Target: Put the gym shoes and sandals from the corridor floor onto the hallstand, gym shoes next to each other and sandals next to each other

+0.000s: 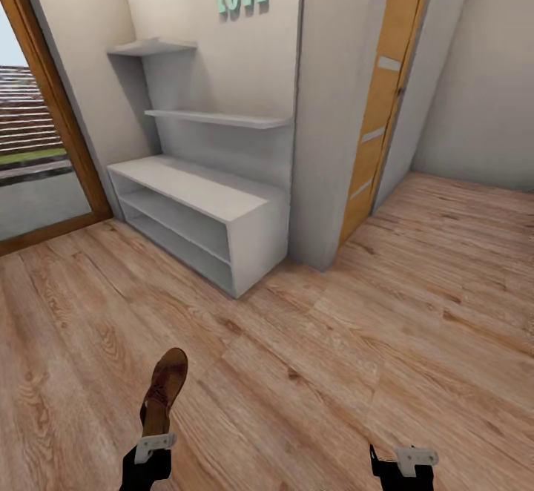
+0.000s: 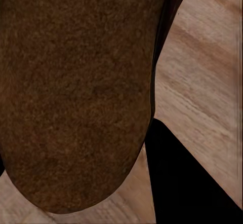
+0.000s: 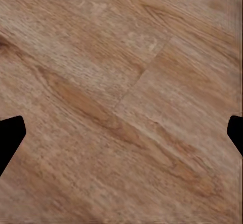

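Dark brown leather marks the sandal (image 1: pixel 165 387), which stands at the lower left of the head view with its upper side turned to the camera, long and narrow, tip pointing up the frame. In the left wrist view the same sandal (image 2: pixel 76 92) shows as a broad, grainy brown surface with a rounded end, covering most of the frame's left and centre.

The left gripper (image 1: pixel 152 452) sits at the bottom edge of the head view, directly below the sandal; its pale bracket meets the shoe's lower end and the shoe rises from it clear of the corridor floor (image 1: pixel 311 372), so the gripper is clamped on the sandal. One dark finger (image 2: pixel 187 183) shows at the lower right of the left wrist view, just beside the sandal's edge.

The right gripper (image 1: pixel 404 465) is at the lower right of the head view. In the right wrist view its two dark fingertips (image 3: pixel 9 138) sit at opposite edges of the frame, spread wide, with bare wood planks (image 3: pixel 121 102) between them.

The pale grey-white hallstand (image 1: pixel 200 216) stands against the wall in the upper left of the head view, well apart from the sandal, its bench top and two lower shelves bare.
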